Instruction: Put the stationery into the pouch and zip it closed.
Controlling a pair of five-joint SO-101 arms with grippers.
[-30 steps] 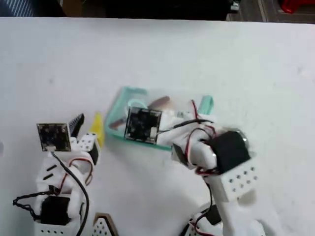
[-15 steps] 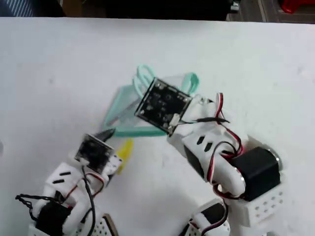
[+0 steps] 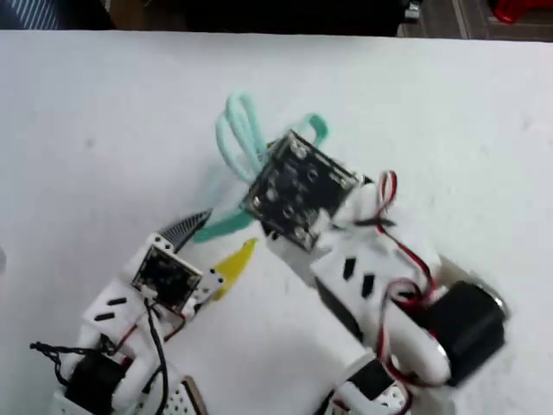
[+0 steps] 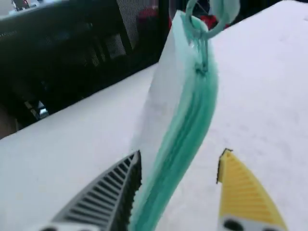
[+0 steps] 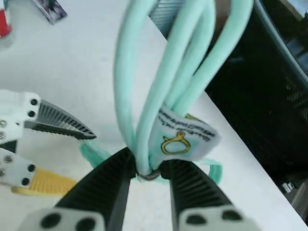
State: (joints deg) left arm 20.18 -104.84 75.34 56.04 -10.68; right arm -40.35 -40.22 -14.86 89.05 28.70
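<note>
Since a second ago your right hand, clenched on the mint-green cord loop, has tipped the clear mint-edged zip pouch from flat onto its edge at mid-frame. Your left hand, released, straddles its near end. Zipping not yet begun.

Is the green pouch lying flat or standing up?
Standing up: the pouch rises edge-on, held by its loop in the right gripper.
</note>
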